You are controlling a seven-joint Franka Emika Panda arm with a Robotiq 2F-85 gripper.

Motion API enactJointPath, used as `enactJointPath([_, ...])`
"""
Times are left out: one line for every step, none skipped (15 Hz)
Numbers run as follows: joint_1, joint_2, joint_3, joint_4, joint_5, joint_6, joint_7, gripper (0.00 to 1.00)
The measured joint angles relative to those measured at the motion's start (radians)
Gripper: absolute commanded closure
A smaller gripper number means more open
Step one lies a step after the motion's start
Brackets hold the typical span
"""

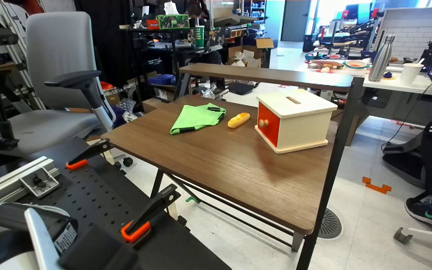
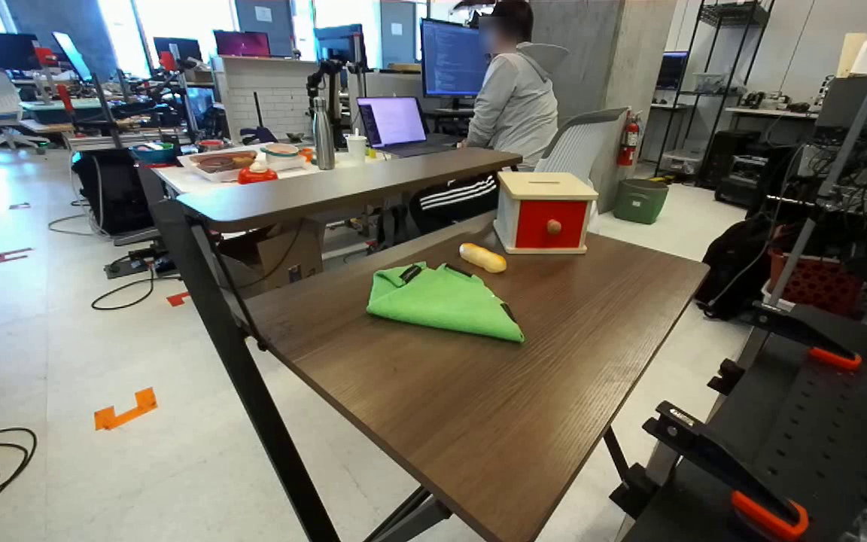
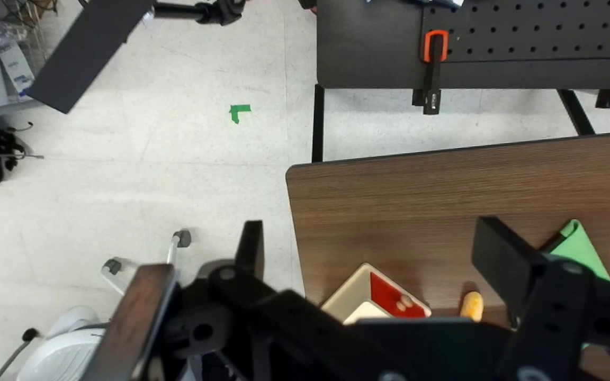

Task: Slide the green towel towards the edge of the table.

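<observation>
1. Nearest in the wrist view was my own gripper (image 3: 369, 233), its fingers (image 3: 506, 264) spread well apart with nothing between them.
2. Task's thing: the green towel (image 2: 441, 301) lay folded on the brown table (image 1: 238, 161). Both exterior views had it wholly on the top, no part over an edge; one corner looked near the back edge, by the raised shelf (image 1: 261, 76). From the wrist, part of it was hidden behind a finger.
3. Progress, by my reckoning: slide not begun, as I had no hold on the towel. Which edge was meant went unsaid, so I couldn't rule out that it lay far enough along.
4. What remained, if so: to reach down, press or pinch, draw it edgeward, let go.
5. Containers: wooden box (image 1: 302, 129) upright on the table, apart from the towel. Red front (image 2: 530, 229) looked closed, round knob (image 2: 553, 226) on it, slotted lid (image 1: 309, 105) on top; contents hidden. Yellow bread-shaped piece (image 1: 238, 120) lay outside, between box and towel.
6. Beyond the table: cardboard box (image 1: 264, 42), flaps spread, pale papery stuff (image 1: 244, 59) in it; white cup (image 1: 410, 74), thin stick (image 1: 421, 61) poking out, the rest unseen; green bin (image 2: 640, 202), inside not visible.
</observation>
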Motion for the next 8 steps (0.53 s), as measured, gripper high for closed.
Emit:
enactJointPath([0.016, 0.002, 0.008, -0.019, 0.000, 0.016, 0.000, 0.00])
enactJointPath([0.033, 0.005, 0.017, -0.039, 0.001, 0.028, 0.000, 0.00])
enactJointPath([0.053, 0.013, 0.028, -0.058, 0.002, 0.033, 0.000, 0.00])
enactJointPath([0.074, 0.025, 0.041, -0.076, 0.003, 0.040, 0.000, 0.00])
enactJointPath([0.094, 0.041, 0.055, -0.092, 0.003, 0.049, 0.000, 0.00])
enactJointPath([0.114, 0.062, 0.071, -0.106, 0.004, 0.058, 0.001, 0.00])
enactJointPath([0.134, 0.087, 0.087, -0.117, 0.005, 0.069, 0.002, 0.00])
enactJointPath([0.153, 0.115, 0.105, -0.125, 0.007, 0.082, 0.003, 0.00])
